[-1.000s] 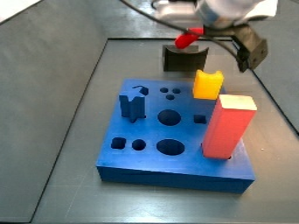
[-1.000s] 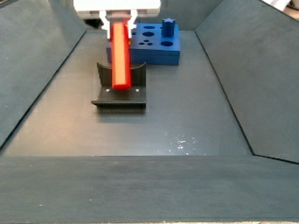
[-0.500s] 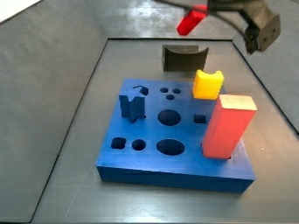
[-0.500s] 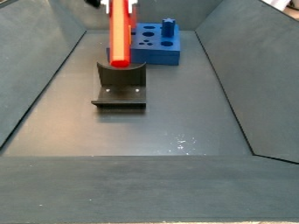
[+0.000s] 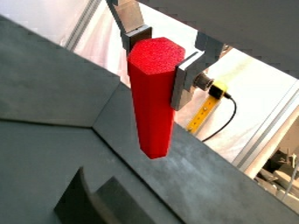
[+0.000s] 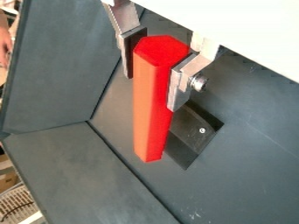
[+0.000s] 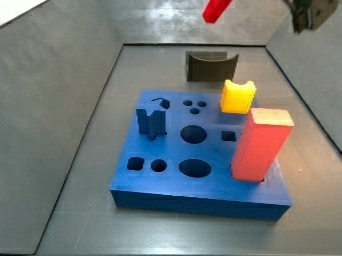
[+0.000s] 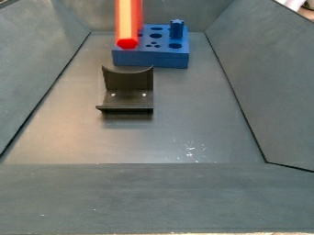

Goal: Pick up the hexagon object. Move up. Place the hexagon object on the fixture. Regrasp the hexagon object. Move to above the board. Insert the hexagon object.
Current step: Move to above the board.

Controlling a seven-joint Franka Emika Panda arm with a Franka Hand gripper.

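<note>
My gripper (image 5: 158,57) is shut on the hexagon object (image 5: 155,96), a long bright red rod, near its upper end; both wrist views show this (image 6: 156,57). The rod (image 6: 152,101) hangs tilted, high above the floor. In the side views only its lower part shows at the upper edge (image 7: 215,10) (image 8: 127,23), and the fingers are out of frame. The fixture (image 7: 209,67) (image 8: 127,87) stands bare below, and its base plate shows in a wrist view (image 6: 193,136). The blue board (image 7: 167,175) (image 8: 153,57) lies beyond the fixture.
A yellow block (image 7: 238,96) and a tall red-orange block (image 7: 261,143) stand in the board. A blue peg (image 7: 150,118) (image 8: 178,27) stands on it too. Sloping grey walls (image 8: 43,92) enclose the floor.
The gripper has risen with the red rod, lifting it off the fixture. The fingers have left the top of both side views.
</note>
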